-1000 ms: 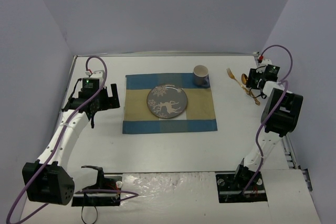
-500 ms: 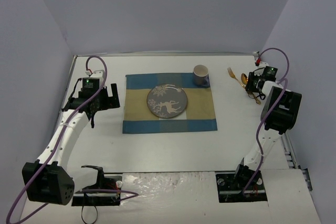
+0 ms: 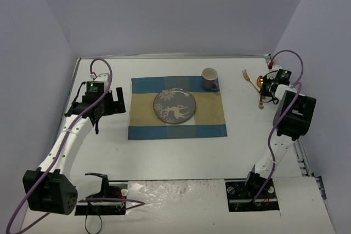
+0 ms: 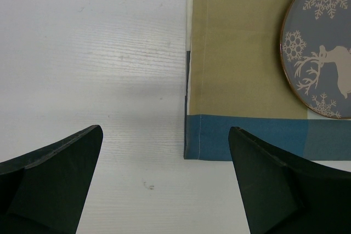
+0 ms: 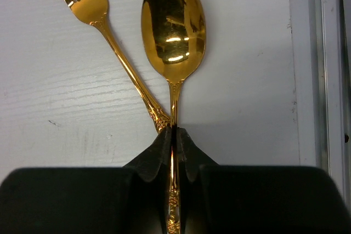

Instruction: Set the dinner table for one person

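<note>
Gold spoon pickup is in hand: the right gripper is clamped fully on its handle, on the dinner table well right of the placemat, with the fork touching alongside. The left gripper, at the placemat's left edge, gapes empty. Next, lift the spoon clear of the fork.

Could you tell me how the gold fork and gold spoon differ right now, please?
The spoon has its handle pinched in the right end effector; the fork is not between the jaws. The spoon points straight ahead of the end effector, while the fork angles away from it. The spoon ends in an oval bowl, the fork in tines. Both are gold with ornate handles.
</note>
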`<state>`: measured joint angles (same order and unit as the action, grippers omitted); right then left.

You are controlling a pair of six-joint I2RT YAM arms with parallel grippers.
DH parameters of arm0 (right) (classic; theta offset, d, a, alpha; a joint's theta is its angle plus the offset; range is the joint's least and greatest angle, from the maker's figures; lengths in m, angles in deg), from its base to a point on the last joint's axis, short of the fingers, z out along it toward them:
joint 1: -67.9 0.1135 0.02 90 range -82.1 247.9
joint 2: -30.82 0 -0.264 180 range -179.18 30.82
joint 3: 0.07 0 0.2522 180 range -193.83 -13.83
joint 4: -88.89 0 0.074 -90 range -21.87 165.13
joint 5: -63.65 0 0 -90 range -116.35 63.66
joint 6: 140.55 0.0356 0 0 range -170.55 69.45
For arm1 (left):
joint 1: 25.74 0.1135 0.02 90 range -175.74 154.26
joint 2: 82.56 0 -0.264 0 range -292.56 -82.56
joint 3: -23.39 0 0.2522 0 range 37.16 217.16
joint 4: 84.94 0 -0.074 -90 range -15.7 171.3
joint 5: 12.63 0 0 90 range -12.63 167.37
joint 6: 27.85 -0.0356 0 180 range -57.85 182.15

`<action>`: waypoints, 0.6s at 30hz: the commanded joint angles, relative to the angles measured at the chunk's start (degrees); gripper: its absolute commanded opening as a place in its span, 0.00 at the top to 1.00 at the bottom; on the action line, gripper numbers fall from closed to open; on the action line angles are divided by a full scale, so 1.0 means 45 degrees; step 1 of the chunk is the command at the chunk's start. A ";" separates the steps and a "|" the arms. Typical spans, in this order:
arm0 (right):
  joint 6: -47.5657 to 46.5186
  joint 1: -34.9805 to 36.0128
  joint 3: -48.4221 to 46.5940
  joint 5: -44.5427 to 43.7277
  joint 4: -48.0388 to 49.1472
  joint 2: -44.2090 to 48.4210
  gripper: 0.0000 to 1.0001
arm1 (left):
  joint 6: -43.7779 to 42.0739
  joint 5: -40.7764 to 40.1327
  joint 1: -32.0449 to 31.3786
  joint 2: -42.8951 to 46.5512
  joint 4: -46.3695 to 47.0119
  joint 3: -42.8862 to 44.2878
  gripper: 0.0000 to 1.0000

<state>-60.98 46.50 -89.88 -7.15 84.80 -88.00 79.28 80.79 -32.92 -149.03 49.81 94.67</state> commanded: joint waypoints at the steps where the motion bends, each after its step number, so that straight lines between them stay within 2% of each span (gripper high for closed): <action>1: 0.0296 -0.0095 -0.0184 -0.0025 -0.0113 0.0559 1.00 | -0.0008 -0.0077 -0.0104 0.0483 0.0211 0.0715 0.03; 13: 0.1388 0.0688 0.0592 -0.1529 0.0634 0.2740 1.00 | -0.0016 -0.0158 -0.0123 0.0596 0.0145 0.0734 0.03; 18: 0.2264 0.1732 0.1152 -0.2577 0.0922 0.4176 1.00 | -0.0029 -0.0194 -0.0111 0.0631 0.0161 0.0715 0.03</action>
<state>-54.53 50.97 -85.31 -14.52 84.91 -77.71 79.28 80.71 -33.18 -147.98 49.37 94.69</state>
